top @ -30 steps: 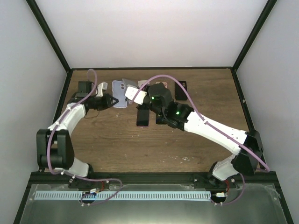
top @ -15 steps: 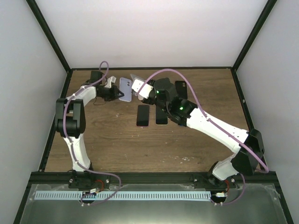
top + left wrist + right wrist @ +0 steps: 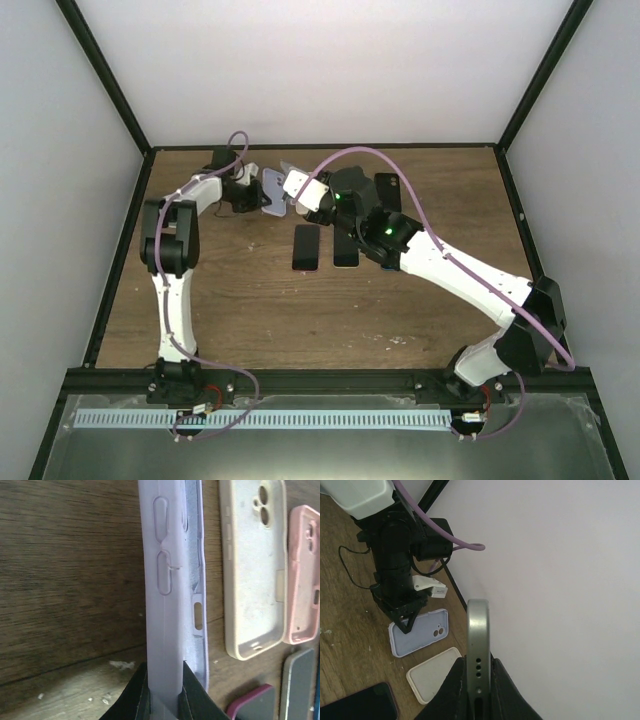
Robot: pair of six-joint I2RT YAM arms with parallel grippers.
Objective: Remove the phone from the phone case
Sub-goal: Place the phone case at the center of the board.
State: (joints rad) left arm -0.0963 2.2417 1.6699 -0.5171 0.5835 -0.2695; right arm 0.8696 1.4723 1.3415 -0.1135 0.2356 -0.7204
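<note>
The left claw [image 3: 163,692] was clamped on the rim of the lilac case [image 3: 167,580] at the back of the table [image 3: 60,580]. The right claw [image 3: 478,682] pinched the phone [image 3: 478,630] edge-on, well apart from the case.

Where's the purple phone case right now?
In the top view the purple case is at the back left of the table, pinched by the left end effector, with a white case lying beside it.
</note>
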